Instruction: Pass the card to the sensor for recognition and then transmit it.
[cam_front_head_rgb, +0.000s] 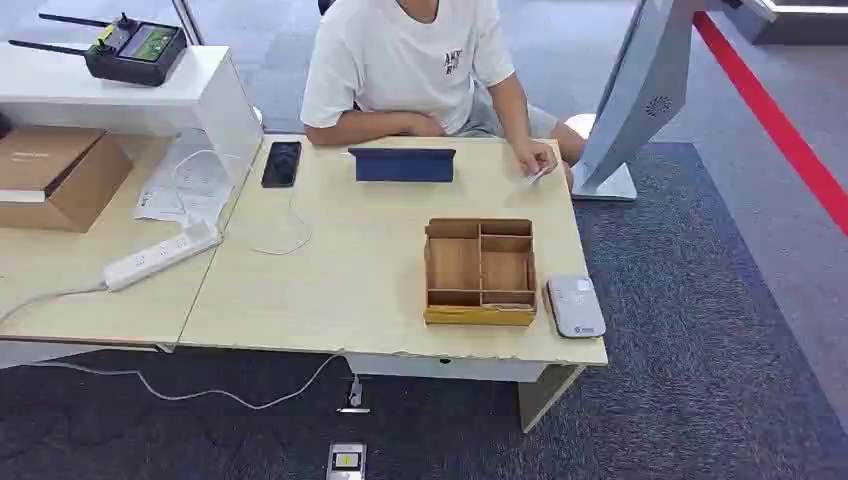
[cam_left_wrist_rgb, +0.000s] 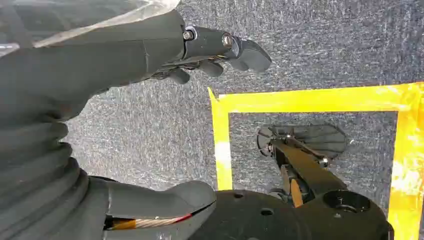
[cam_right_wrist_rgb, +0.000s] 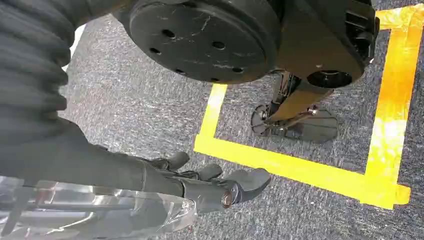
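A person in a white T-shirt (cam_front_head_rgb: 400, 60) sits at the far side of the light wooden counter (cam_front_head_rgb: 330, 290) and pinches a small pale card (cam_front_head_rgb: 537, 175) in one hand (cam_front_head_rgb: 533, 158) at the counter's far right corner. The card sits just above the counter top, well apart from the grey sensor (cam_front_head_rgb: 575, 305), which lies flat at the near right edge. Touching or just beside the sensor's left side stands a wooden tray (cam_front_head_rgb: 479, 272) with several compartments; nothing can be made out inside them. A blue tablet (cam_front_head_rgb: 402, 164) is propped in front of the person, and a black phone (cam_front_head_rgb: 282, 163) lies to its left with a white cable trailing toward the near side. Further left are a white power strip (cam_front_head_rgb: 160, 256), a cardboard box (cam_front_head_rgb: 55, 175) and a black remote controller (cam_front_head_rgb: 130, 48) on a raised white shelf.

Both arms hang over grey carpet marked with yellow tape (cam_left_wrist_rgb: 300, 100). The left hand (cam_left_wrist_rgb: 150, 115) holds nothing, thumb and fingers apart. The right hand (cam_right_wrist_rgb: 190, 180) likewise holds nothing, its fingers loosely extended.
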